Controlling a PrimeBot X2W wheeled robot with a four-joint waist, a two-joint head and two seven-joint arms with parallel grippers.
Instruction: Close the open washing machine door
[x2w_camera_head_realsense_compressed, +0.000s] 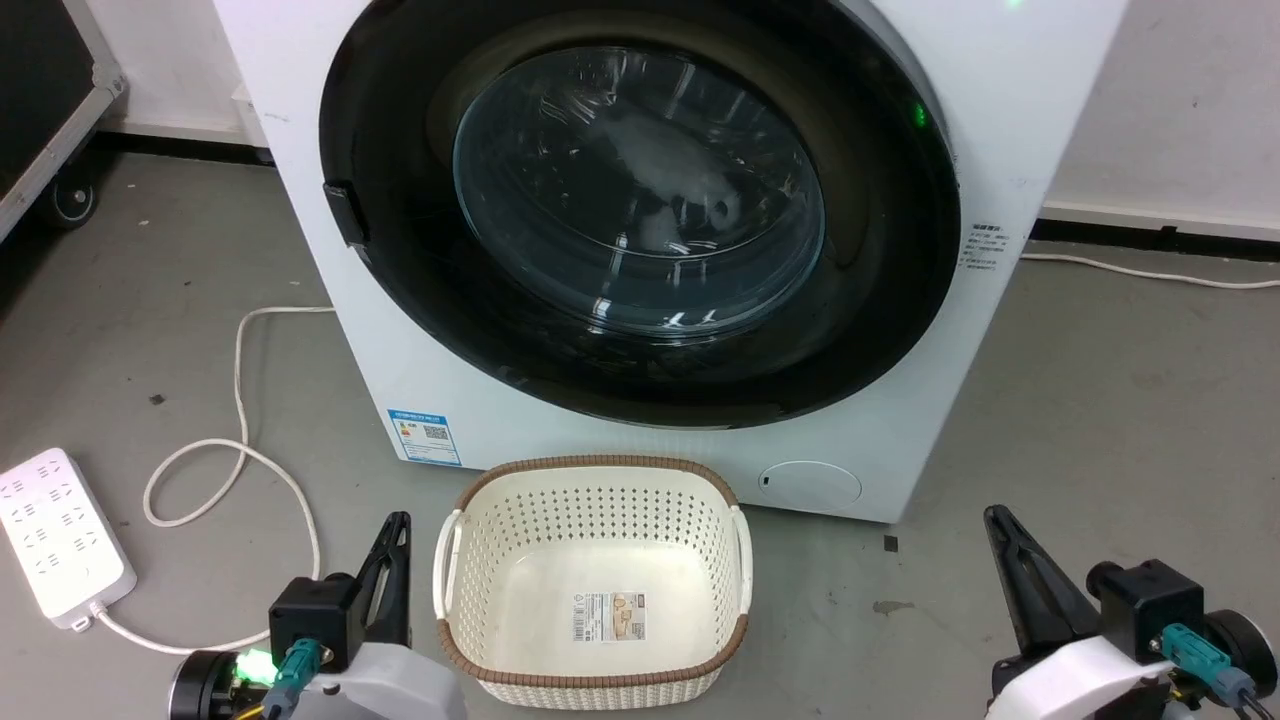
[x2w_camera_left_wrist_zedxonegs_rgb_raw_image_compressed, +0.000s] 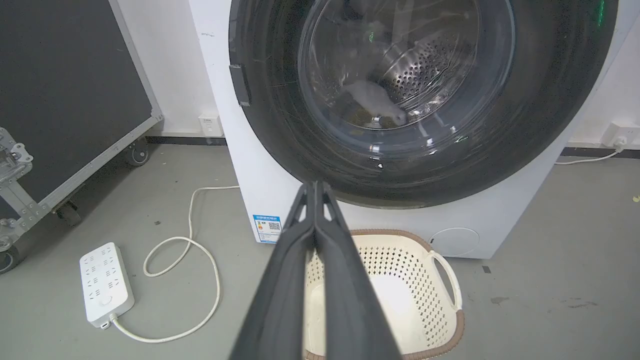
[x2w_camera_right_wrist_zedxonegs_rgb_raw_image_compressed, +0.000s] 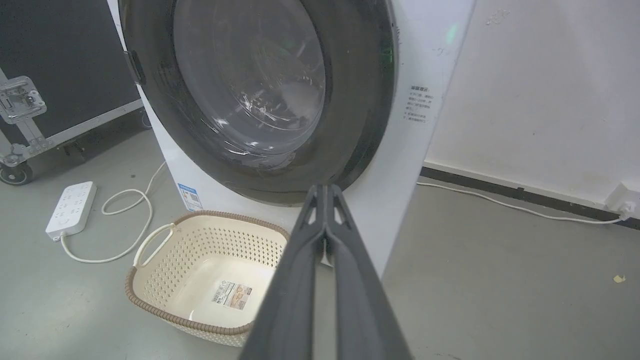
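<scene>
Far left on the floor: white power strip (x2w_camera_head_realsense_compressed: 60, 540), its cable (x2w_camera_head_realsense_compressed: 240, 400) looping toward the machine. My left end effector (x2w_camera_head_realsense_compressed: 398, 530) hangs low near the floor, fingers pressed together, holding nothing, apart from everything. Just beside it, centre: cream perforated basket (x2w_camera_head_realsense_compressed: 590, 468) with a brown rim, empty but for a label, standing directly before the washing machine (x2w_camera_head_realsense_compressed: 330, 330). Above the basket, the washing machine door (x2w_camera_head_realsense_compressed: 640, 200) lies flat against the white front; from the right wrist view its black rim looks flush with the cabinet, no gap that I can make out. The latch tab (x2w_camera_head_realsense_compressed: 345, 215) sits on the door's left edge; whether it has clicked home I cannot tell. Far right: my right end effector (x2w_camera_head_realsense_compressed: 1000, 535), also pinched shut and empty, low and well clear of the machine. Judgement: the closing step looks complete. At most, the next move calls for a firm press on the rim near the latch, passing over the basket.
</scene>
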